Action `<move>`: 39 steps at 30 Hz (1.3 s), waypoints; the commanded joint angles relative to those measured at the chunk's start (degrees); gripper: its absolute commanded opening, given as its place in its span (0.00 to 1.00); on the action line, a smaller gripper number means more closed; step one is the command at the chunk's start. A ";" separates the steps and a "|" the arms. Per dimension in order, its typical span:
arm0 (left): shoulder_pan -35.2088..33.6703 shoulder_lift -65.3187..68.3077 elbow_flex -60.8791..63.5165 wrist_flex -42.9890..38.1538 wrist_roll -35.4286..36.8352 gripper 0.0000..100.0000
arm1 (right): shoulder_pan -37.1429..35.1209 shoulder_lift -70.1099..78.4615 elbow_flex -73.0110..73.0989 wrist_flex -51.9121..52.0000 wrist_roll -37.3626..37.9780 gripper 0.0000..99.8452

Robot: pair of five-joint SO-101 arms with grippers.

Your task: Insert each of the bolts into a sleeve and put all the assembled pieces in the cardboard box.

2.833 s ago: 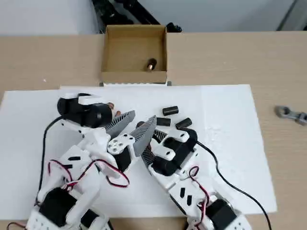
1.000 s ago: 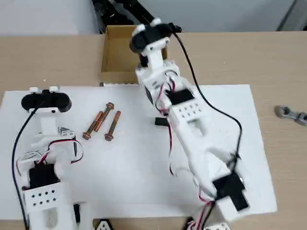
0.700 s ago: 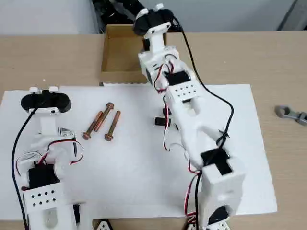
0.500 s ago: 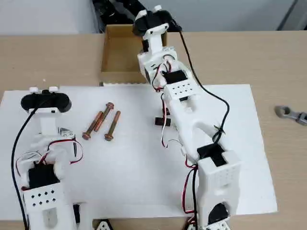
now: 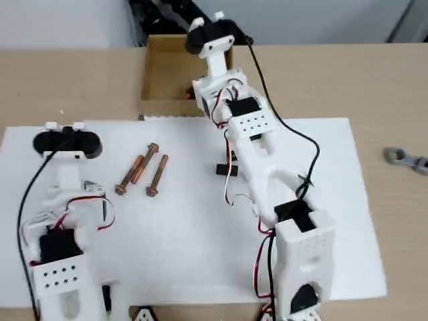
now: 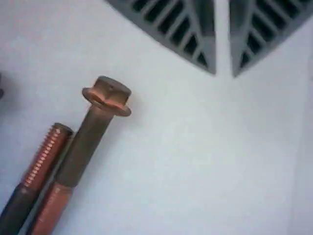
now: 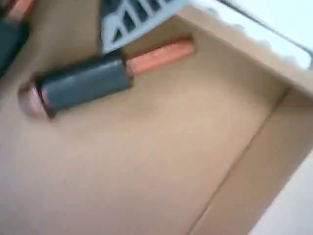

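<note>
Tracking three bolts [image 5: 158, 175] lying loose on the white sheet [image 5: 200, 254] over the bench [image 5: 374, 87], close together, long axes slanting from the arms' side at the left up toward the cardboard box [image 5: 155, 73]. Finding them just beside the left fingers [image 6: 190, 29], toward the middle of the sheet, and so judging the left arm [image 5: 63, 200] the nearer one for the next pick. Seeing those fingers hanging above the sheet, drawn narrow with a slit between the tips and holding nothing, one bolt's flanged head [image 6: 106, 95] lying just off the tips, its shank running away from them at a slant. Judging the pick as calling for a shift across onto that shank and a spreading first. Noting a black sleeve [image 5: 223, 169] peeking out beside the right arm [image 5: 257, 140], well apart from the bolts. Farther out, finding that arm stretched over the box, an assembled piece [image 7: 83, 81] lying flat on the box floor, the right fingers [image 7: 132, 22] appearing spread, one tip at its black sleeve, gripping nothing.
</note>
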 commanded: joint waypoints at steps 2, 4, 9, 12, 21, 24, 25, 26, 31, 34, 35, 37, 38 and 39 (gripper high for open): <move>-0.09 -0.26 -0.66 0.26 -0.26 0.01 | -1.27 -4.53 -2.81 3.30 0.62 0.13; -0.09 0.00 -0.57 0.26 -0.26 0.01 | -1.45 -6.37 -2.81 5.49 0.62 0.13; 0.00 0.09 -0.48 0.35 -0.26 0.01 | -1.10 -12.35 -2.64 10.07 1.32 0.01; 0.18 0.18 -0.57 0.35 -0.26 0.02 | -0.92 -15.78 -2.55 14.55 1.67 0.00; 0.44 0.88 -0.75 0.00 -0.53 0.10 | 4.00 -27.56 -2.55 31.87 1.76 0.00; 2.73 6.15 -2.33 0.18 -0.62 0.12 | 5.85 -31.34 -2.55 38.02 1.93 0.00; 4.04 8.70 -3.38 0.18 -0.62 0.12 | 6.46 -32.48 -2.55 40.13 1.58 0.00; 5.36 11.69 -4.97 0.00 -0.70 0.12 | 7.08 -33.71 -2.55 41.98 1.49 0.00; 11.52 27.69 -17.63 -0.09 -0.70 0.12 | 9.54 -38.55 -2.55 50.68 1.93 0.00; 12.40 37.89 -27.30 0.09 -0.70 0.12 | 11.12 -41.19 -2.55 55.78 2.02 0.00; 12.40 41.23 -30.46 0.35 -0.70 0.12 | 11.65 -42.07 -2.55 57.27 2.29 0.00; 12.40 48.09 -36.44 1.76 -0.79 0.12 | 12.62 -43.82 -2.55 60.53 3.96 0.00; 12.40 51.43 -39.34 2.81 -1.67 0.12 | 13.14 -44.70 -2.46 61.76 4.31 0.00; 12.57 54.86 -42.15 4.04 -2.55 0.12 | 13.76 -45.58 -2.46 62.81 4.57 0.00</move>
